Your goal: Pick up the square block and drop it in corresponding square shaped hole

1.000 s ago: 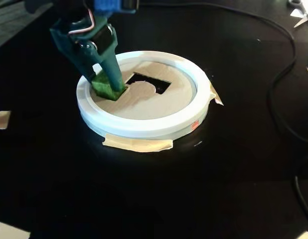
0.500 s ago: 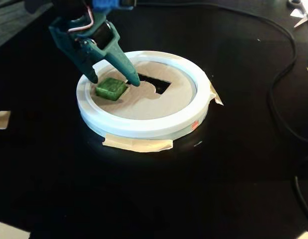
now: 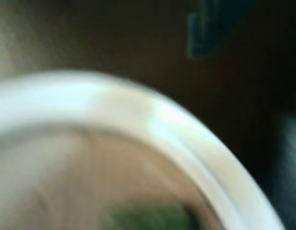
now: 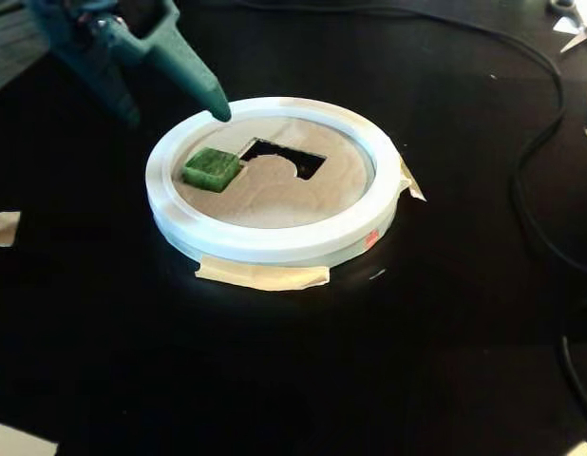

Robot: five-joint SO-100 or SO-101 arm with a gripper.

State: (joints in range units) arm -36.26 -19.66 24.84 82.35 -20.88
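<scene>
The square block (image 4: 212, 168), a small marbled green cube, lies flat on the left part of the tan disc (image 4: 274, 195) inside the white ring (image 4: 274, 245). It touches nothing but the disc. The square shaped hole does not show; the block covers that spot, and I cannot tell how deep it sits. My gripper (image 4: 173, 111) hangs open above the ring's far left rim, apart from the block and with nothing between its fingers. The wrist view is blurred: white ring (image 3: 186, 139), tan disc (image 3: 66, 182), a green patch of the block (image 3: 148, 218) at the bottom, one teal fingertip (image 3: 208, 33).
A larger dark cutout with a curved edge (image 4: 284, 157) opens right of the block. Masking tape (image 4: 263, 275) holds the ring to the black table. A black cable (image 4: 550, 123) runs down the right side. Paper scraps (image 4: 3, 228) lie at the left edge.
The gripper, shut on the block a second ago, opened and left it on the disc. It has since risen and drawn back to the upper left, off the ring.
</scene>
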